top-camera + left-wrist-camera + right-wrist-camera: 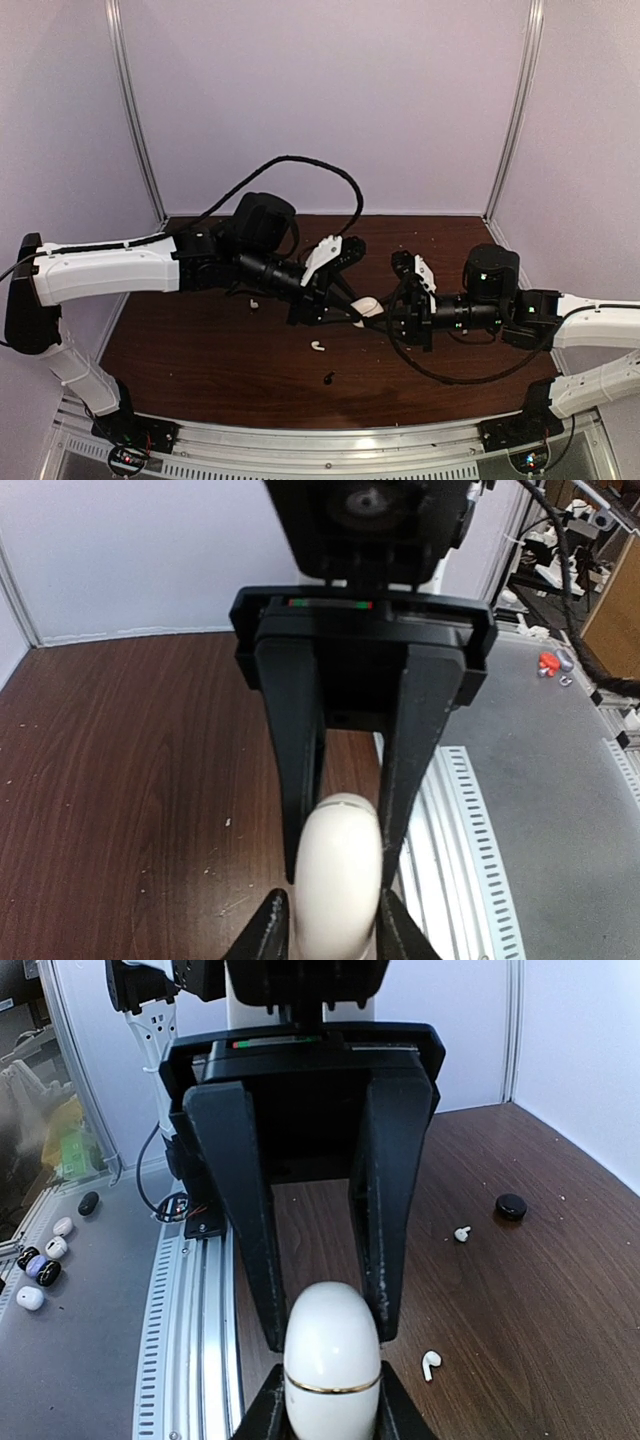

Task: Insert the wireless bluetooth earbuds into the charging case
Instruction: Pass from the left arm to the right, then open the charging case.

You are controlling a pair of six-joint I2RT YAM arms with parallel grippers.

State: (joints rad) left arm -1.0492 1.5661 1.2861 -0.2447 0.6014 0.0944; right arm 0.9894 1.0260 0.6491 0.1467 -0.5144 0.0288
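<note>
Your worktop (200, 360) is dark wood grain, boxed in by pale lilac walls. Over its middle your two arms meet head-on at one white, egg-shaped charging case (365, 303), which is held clear of the surface. Your left fingers (268, 932) are opening around one end of the case and your right fingers (262, 1412) are clenched on the other end, pinching its sides. The case is closed, with a thin gold seam running round it. The earbuds lie loose on the worktop. One white earbud (253, 302) sits just beside the left forearm. A second white earbud (318, 347) lies nearer to you, close to the spot below the case. A black earbud (329, 378) lies nearer the front edge again, apart from both white ones.
</note>
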